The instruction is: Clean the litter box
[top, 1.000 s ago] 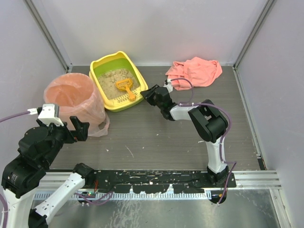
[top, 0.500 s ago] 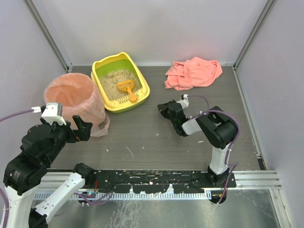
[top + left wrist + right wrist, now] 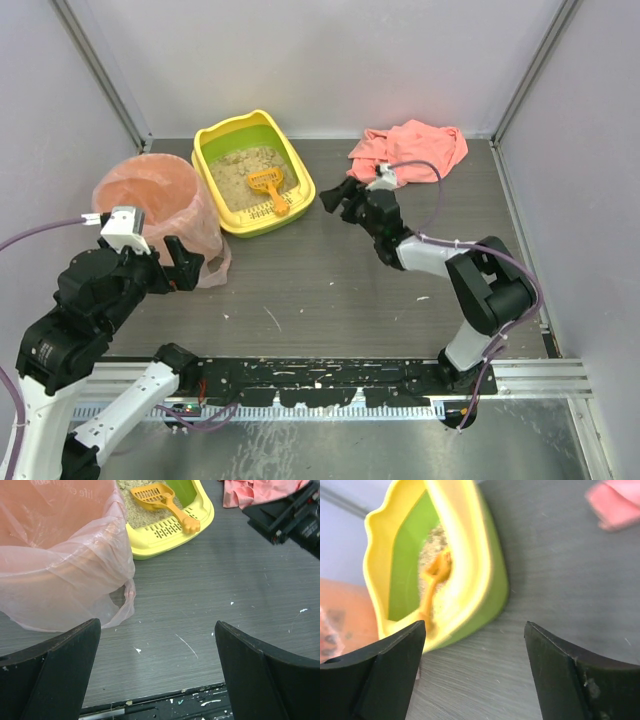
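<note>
Hovering just beside the near right corner of the litter box (image 3: pixel 303 178), the right gripper (image 3: pixel 333 198) is holding its fingers spread wide with nothing between them, and its wrist camera is looking along the tray's long right side. The yellow tray is sitting toward the far left corner of the table (image 3: pixel 330 290), with an orange scoop (image 3: pixel 268 187) lying in the beige litter, its handle resting on the slotted rim at the near end. The tray is looking like stiff, smooth plastic, probably slippery and made bottom-heavy by loose sand that is likely to shift if tilted, so pinching across the raised lip at that near right corner is seeming the safest hold. The scoop is appearing light and rigid, best taken by its handle. Near the left edge, the left gripper (image 3: pixel 188 265) is hanging open and empty beside the pink-lined bin (image 3: pixel 195 225), and a pink cloth (image 3: pixel 410 150) is lying in the far right corner
</note>
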Controlling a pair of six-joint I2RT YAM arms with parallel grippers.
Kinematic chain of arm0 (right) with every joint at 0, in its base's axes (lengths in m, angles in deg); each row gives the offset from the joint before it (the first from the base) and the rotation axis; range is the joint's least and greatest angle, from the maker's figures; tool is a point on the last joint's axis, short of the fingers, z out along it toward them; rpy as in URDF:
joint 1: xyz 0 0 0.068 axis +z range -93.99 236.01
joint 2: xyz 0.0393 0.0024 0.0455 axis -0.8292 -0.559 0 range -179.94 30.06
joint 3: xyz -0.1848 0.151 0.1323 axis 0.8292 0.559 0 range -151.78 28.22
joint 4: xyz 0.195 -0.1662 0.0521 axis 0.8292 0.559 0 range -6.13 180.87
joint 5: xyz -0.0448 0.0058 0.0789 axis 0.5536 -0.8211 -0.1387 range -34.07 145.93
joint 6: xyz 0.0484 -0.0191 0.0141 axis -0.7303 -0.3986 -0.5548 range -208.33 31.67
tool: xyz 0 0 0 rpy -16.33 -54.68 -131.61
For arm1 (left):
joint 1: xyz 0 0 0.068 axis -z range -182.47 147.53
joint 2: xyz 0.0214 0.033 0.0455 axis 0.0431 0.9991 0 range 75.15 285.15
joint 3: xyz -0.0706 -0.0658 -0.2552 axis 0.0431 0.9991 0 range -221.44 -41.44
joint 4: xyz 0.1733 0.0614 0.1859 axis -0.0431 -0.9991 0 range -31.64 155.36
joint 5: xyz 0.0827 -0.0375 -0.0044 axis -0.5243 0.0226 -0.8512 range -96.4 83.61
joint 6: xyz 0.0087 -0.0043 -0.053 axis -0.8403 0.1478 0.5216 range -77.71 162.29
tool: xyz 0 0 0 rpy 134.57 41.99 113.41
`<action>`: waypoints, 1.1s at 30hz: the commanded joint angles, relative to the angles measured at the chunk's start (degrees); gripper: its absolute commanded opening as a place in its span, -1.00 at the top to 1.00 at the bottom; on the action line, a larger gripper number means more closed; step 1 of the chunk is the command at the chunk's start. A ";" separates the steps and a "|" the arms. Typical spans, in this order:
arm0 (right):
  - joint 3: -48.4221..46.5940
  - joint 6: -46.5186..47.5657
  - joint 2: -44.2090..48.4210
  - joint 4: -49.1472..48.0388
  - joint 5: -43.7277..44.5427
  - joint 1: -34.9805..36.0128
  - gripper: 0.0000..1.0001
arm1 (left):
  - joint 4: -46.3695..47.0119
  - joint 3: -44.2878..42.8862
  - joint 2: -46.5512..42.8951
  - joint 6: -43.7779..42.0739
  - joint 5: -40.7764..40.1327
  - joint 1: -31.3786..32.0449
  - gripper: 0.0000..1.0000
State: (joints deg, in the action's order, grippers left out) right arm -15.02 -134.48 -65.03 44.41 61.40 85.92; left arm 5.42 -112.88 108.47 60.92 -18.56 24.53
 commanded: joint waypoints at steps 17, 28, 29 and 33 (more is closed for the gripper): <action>-46.37 19.93 -28.55 24.42 -26.15 -5.39 -0.93 | -0.63 -1.67 -2.73 -0.62 -1.70 0.16 -0.97; -53.42 16.95 -35.37 26.17 -31.80 -5.83 -0.83 | -1.01 -1.19 -3.16 -0.26 -1.63 0.21 -0.96; -54.81 16.94 -36.31 27.52 -31.83 -5.78 -0.78 | -1.11 -1.14 -3.17 -0.26 -1.64 0.16 -0.96; -56.80 15.79 -37.98 28.72 -31.93 -5.78 -0.22 | -1.40 -1.10 -3.63 -0.05 -1.97 0.16 -0.96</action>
State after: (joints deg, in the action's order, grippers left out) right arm -68.88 -117.60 -102.27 71.82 29.80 80.11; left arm 3.76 -113.23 105.74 60.92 -19.69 24.53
